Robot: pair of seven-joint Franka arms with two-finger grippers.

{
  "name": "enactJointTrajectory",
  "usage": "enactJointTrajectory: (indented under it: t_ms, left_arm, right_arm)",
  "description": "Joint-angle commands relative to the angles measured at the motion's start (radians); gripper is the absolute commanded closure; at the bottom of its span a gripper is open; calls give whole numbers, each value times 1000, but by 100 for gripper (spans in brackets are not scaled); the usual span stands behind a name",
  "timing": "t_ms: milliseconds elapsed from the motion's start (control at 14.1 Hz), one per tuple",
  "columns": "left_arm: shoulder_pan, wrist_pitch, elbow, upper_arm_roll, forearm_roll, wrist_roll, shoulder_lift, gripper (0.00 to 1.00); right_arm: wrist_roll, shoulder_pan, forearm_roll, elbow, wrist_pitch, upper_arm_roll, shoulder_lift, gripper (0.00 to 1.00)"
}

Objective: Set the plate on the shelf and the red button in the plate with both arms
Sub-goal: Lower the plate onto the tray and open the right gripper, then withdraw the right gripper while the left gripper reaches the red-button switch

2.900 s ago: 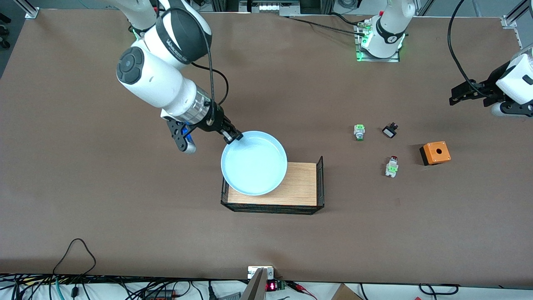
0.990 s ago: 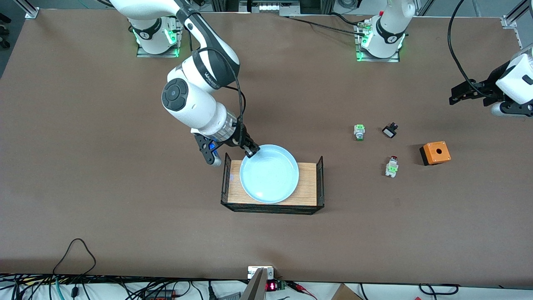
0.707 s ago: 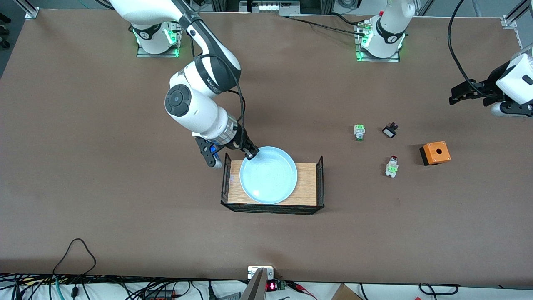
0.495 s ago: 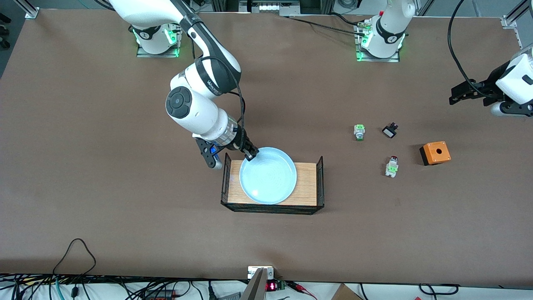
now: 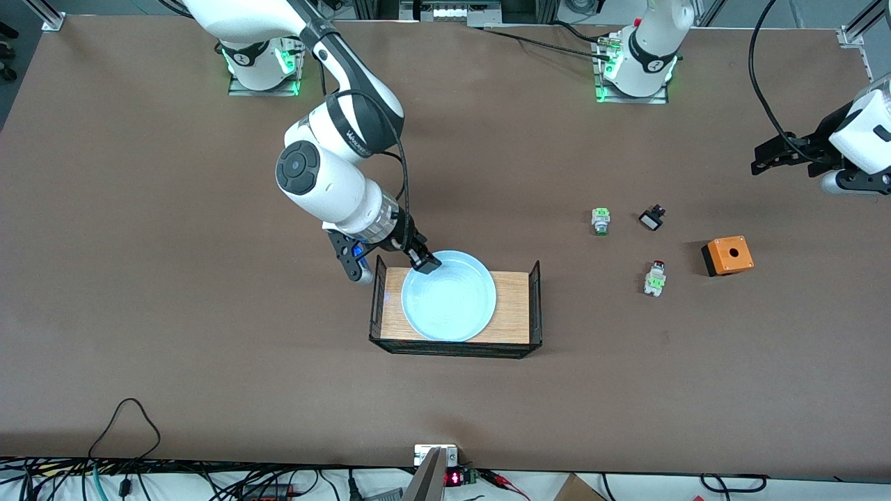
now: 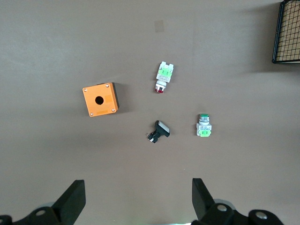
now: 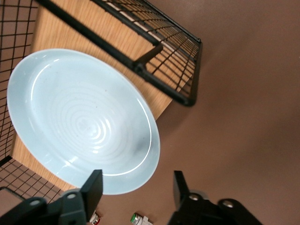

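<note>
Brown bench point(image 5: 209, 313) under bright light, cables along the near edge, and in the middle a wooden tray with black wire-mesh ends point(image 5: 456, 311). The plate point(image 5: 449, 296) lies flat in that tray, filling most of the board.

Your right hand point(image 5: 424, 263) sits at the plate's rim on the edge farther from the front camera. In the right wrist view its fingers point(image 7: 92, 188) stand apart, one on each side of the rim, and nothing is pinched between them, so the plate looks let go. The step now is the release and the exit. Go straight up, not sideways: one finger hangs inside the plate's lip, and a sideways drag would likely tip the plate or slide it into the mesh. Keep your fingers parted until they're above the rim and the wire.

Your left hand point(image 5: 773, 154) waits over the bench at the left arm's end, spread wide and empty. The red button point(image 5: 654, 277) lies on the bench between the tray and the orange box point(image 5: 728, 255), nearer the front camera than the green-capped unit point(image 5: 601, 220) and the small black part point(image 5: 651, 218). It's tiny, so I'd centre over its body before descending.
</note>
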Motion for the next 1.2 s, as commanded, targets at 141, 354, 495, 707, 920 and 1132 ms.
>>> enactJointTrajectory:
  t_ms: [141, 354, 495, 707, 920, 1132]
  left_arm:
    - [6, -16, 23, -2, -12, -8, 8, 0]
    - [6, -19, 43, -2, -12, -5, 22, 0]
    - [7, -45, 45, -2, -12, -8, 29, 0]
    - [-2, -109, 48, -13, -10, -6, 97, 0]
    - [-12, -108, 46, -16, 2, -8, 176, 0]
    - [-2, 11, 45, -16, 2, 15, 285, 0]
  right_arm:
    - [14, 6, -12, 92, -205, -43, -75, 0]
    - [-5, -20, -24, 92, -297, -57, -148, 0]
    - [-41, -30, -117, 84, -355, -59, -199, 0]
    - [-153, -74, -221, 81, -487, -60, -256, 0]
    - [-348, -178, -225, 81, -579, -60, -290, 0]
    - [-566, -283, -247, 81, -665, -60, -300, 0]
